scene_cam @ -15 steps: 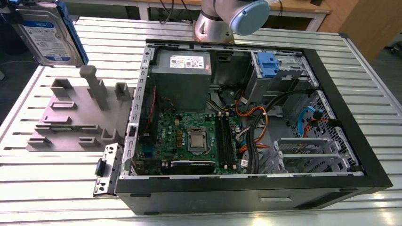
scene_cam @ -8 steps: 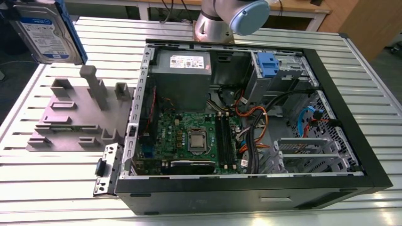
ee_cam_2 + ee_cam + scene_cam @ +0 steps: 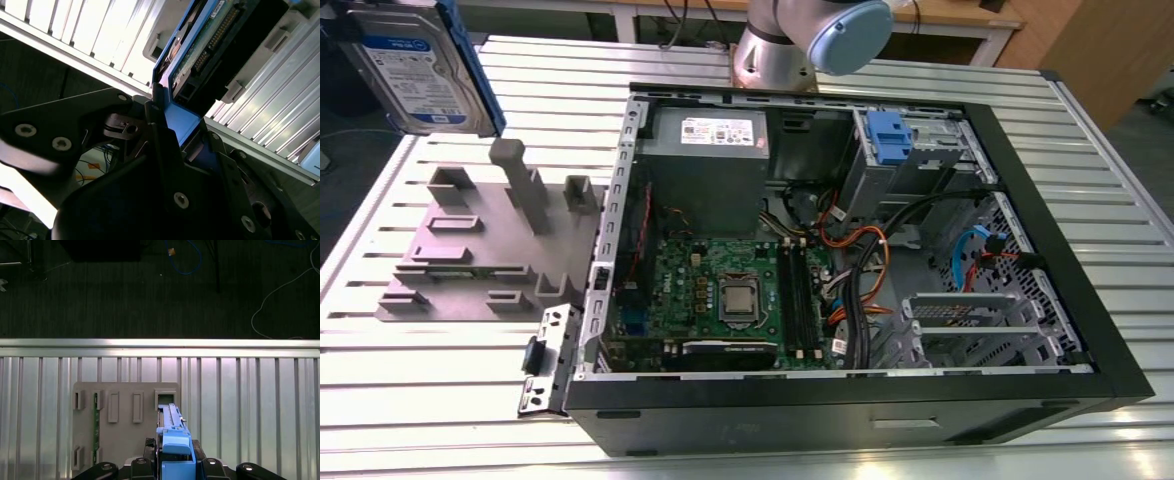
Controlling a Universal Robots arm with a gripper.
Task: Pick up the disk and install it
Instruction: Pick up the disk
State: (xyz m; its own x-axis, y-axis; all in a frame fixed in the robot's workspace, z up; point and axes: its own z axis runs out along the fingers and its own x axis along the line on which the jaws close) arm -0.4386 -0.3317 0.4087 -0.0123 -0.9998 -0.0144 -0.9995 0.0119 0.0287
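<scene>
The disk (image 3: pixel 420 65), a silver hard drive with a white-and-blue label and a blue frame, hangs upright in the air at the exterior view's far left, above the grey fixture (image 3: pixel 480 250). In both wrist views my gripper (image 3: pixel 182 125) is shut on the blue frame at one end of the disk (image 3: pixel 210 45). The first wrist view shows the disk (image 3: pixel 172 427) edge-on, running out from the gripper (image 3: pixel 175 460) over the fixture (image 3: pixel 125 415) below.
An open black computer case (image 3: pixel 1067 250) lies on the slatted metal table (image 3: pixel 400 420). Inside it are a grey power supply box (image 3: pixel 707 150), the motherboard (image 3: pixel 734 290), cables, and a drive bay with a blue latch (image 3: pixel 887 135). The arm's base (image 3: pixel 781 45) stands behind the case. The table edge (image 3: pixel 160 343) borders dark floor.
</scene>
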